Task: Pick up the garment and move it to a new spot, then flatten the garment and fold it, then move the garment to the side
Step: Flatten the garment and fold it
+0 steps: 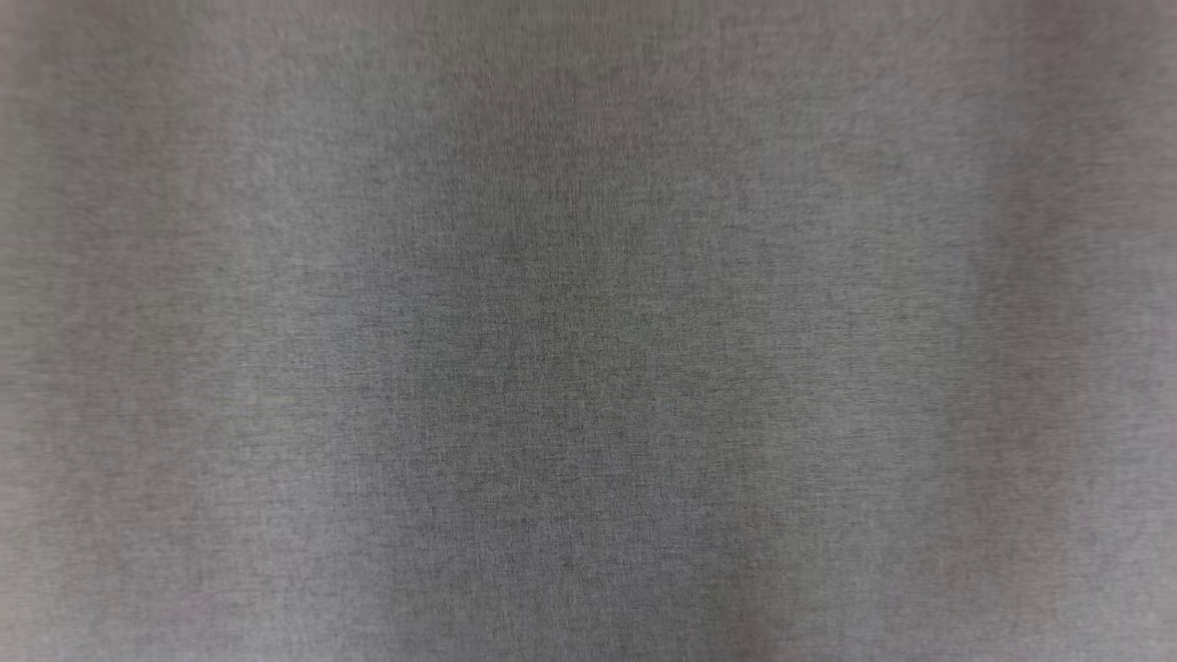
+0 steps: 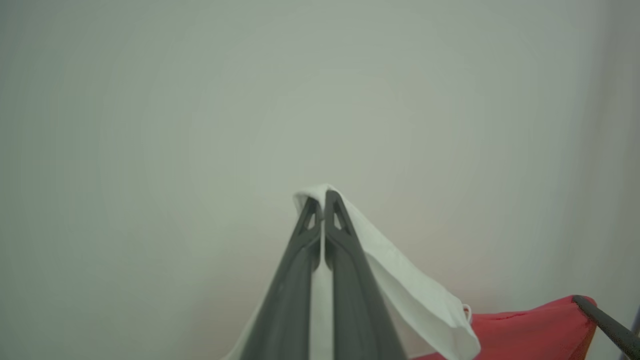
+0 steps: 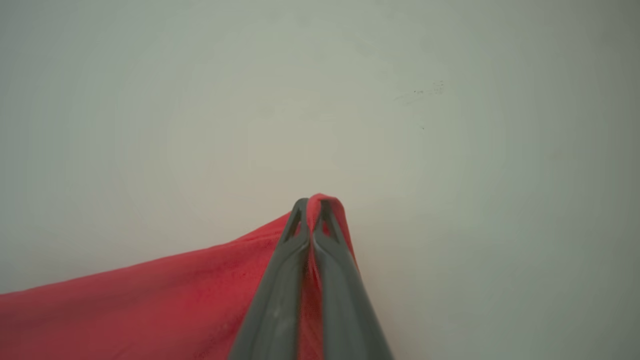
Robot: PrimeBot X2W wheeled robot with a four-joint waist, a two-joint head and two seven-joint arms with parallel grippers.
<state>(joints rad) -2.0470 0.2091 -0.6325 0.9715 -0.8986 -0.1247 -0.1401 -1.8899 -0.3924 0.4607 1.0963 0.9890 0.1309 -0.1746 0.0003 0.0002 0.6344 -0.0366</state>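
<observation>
The garment is red cloth [image 3: 150, 305] with a white part [image 2: 415, 295]. In the left wrist view my left gripper [image 2: 321, 197] is shut on a fold of the white part, which drapes over the fingertips and hangs down to the right. Red cloth [image 2: 530, 330] stretches away at the lower right to a dark finger [image 2: 607, 325] of the other gripper. In the right wrist view my right gripper [image 3: 311, 205] is shut on a pinched corner of the red cloth, which runs taut down to the lower left.
A blurred grey woven surface [image 1: 588, 331] spreads across the head view. Behind both grippers lies a plain pale surface [image 3: 400, 125] with a few faint dark specks [image 3: 425, 92].
</observation>
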